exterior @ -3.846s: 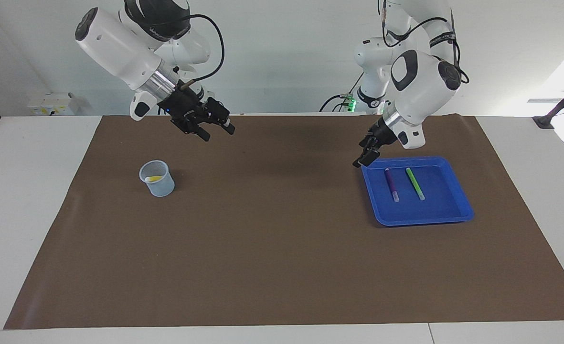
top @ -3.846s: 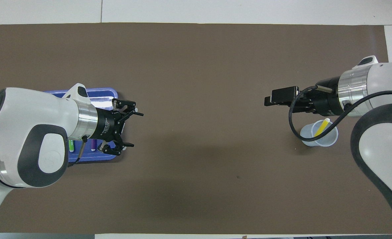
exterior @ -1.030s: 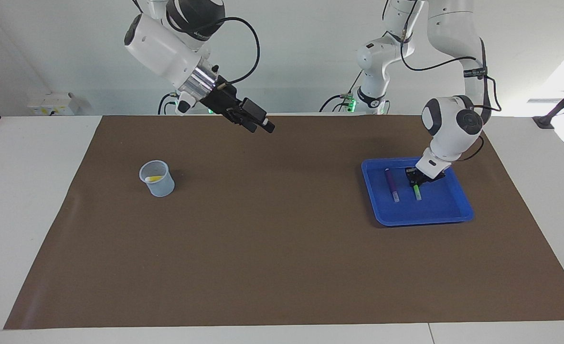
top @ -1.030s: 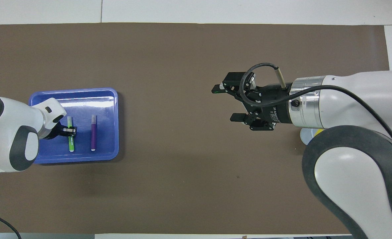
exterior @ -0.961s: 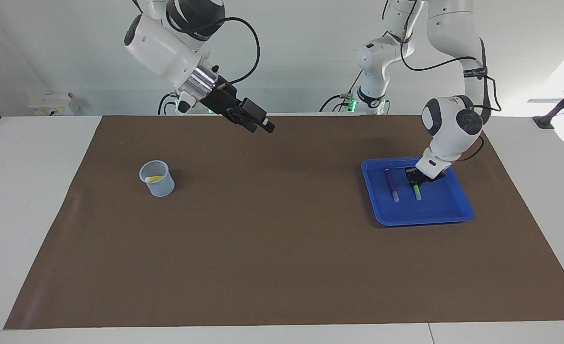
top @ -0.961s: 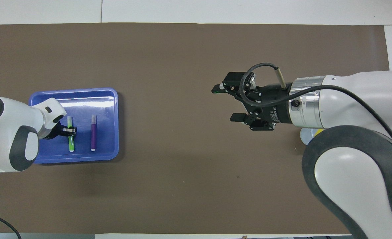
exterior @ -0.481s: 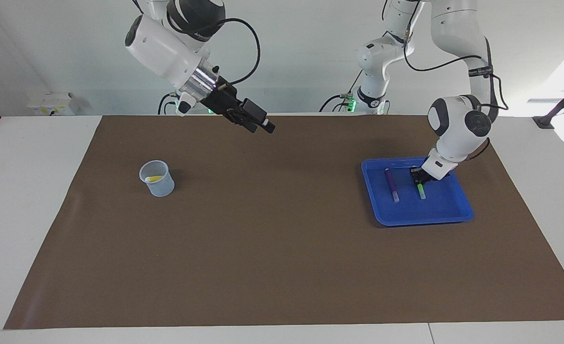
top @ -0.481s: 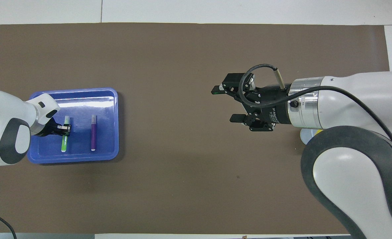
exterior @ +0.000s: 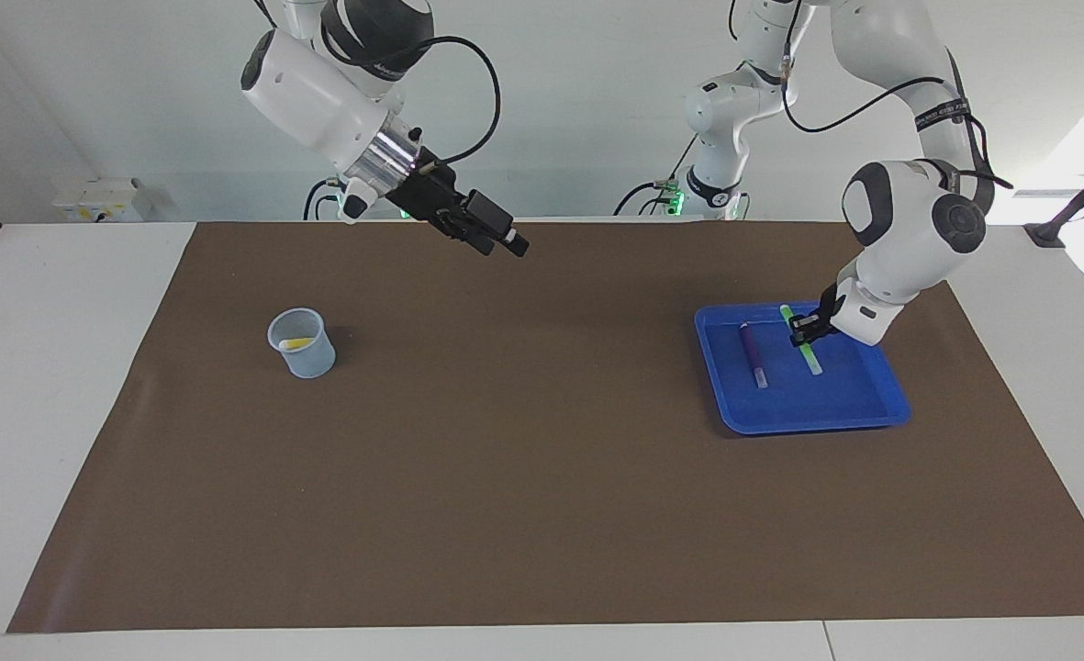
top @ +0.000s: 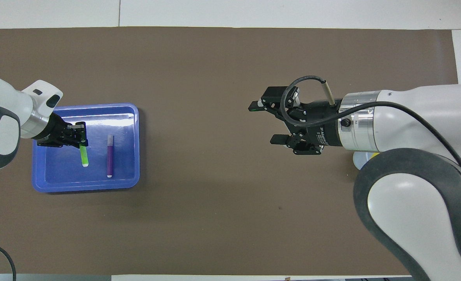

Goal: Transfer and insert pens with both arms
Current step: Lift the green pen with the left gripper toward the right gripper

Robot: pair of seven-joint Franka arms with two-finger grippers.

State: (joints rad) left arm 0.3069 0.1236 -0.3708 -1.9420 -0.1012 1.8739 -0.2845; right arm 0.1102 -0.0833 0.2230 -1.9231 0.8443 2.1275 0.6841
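The left gripper (exterior: pixel 806 331) has its fingers closed on the green pen (exterior: pixel 800 341) and holds it raised over the blue tray (exterior: pixel 817 418). The grip seems near one end, so the pen could tilt or slip out during the handover. The purple pen (exterior: pixel 753 355) lies in the tray; the yellow pen (exterior: pixel 295 343) is in the cup (exterior: pixel 304 344). The right gripper (exterior: pixel 496 236) waits over the surface (exterior: pixel 523 441), fingers wide. In the overhead view the right arm hides most of the cup.

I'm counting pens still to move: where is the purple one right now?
The purple pen lies flat in the blue tray at the left arm's end of the table, beside the green pen that the left gripper holds over the tray.
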